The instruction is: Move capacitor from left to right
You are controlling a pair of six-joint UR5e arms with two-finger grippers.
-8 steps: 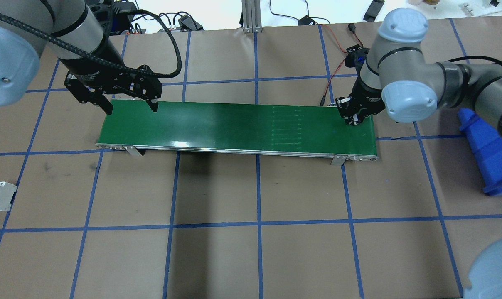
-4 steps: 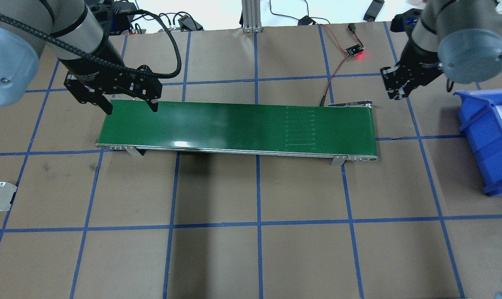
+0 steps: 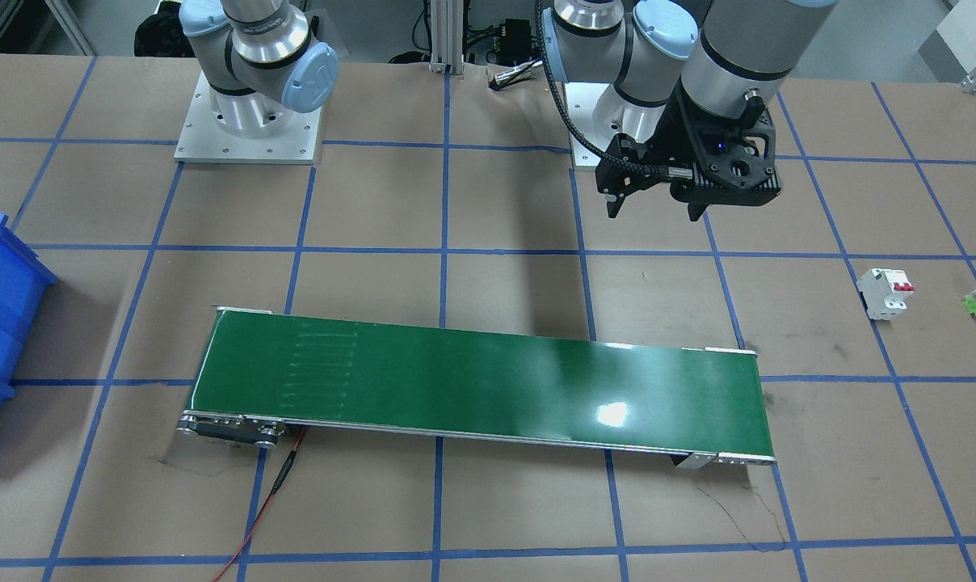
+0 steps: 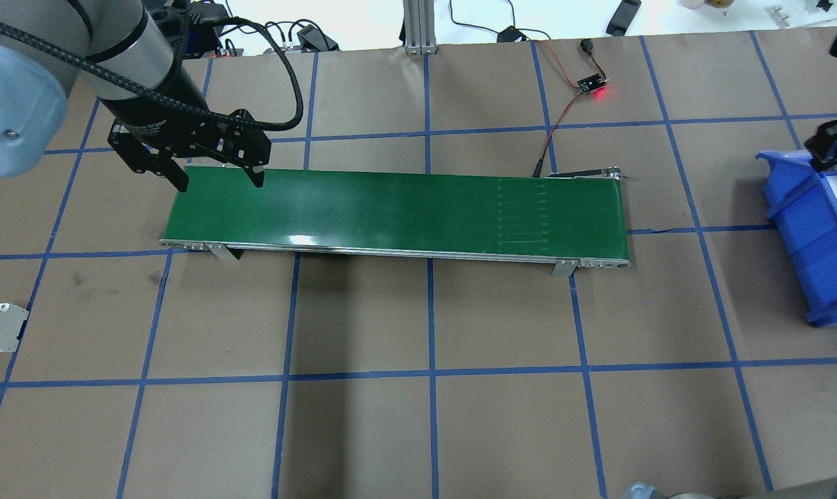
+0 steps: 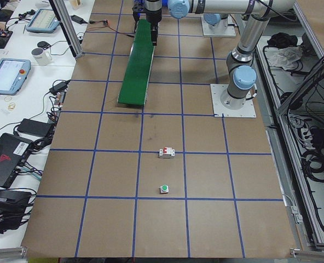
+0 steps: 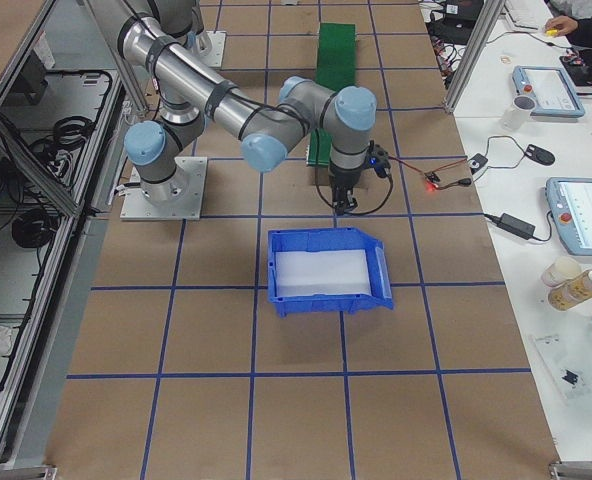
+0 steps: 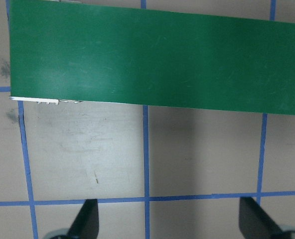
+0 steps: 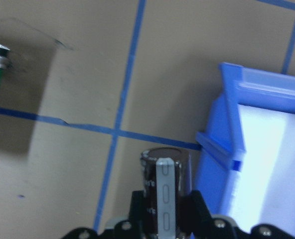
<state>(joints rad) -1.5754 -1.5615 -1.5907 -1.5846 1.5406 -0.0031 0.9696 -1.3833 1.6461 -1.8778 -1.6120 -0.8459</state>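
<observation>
Capacitor (image 8: 165,174) is riding clamped in my right jaws, just off the belt (image 4: 391,208); bin (image 8: 220,174) is coming up beside them, so release is nearing. Left jaws are hanging open.
</observation>
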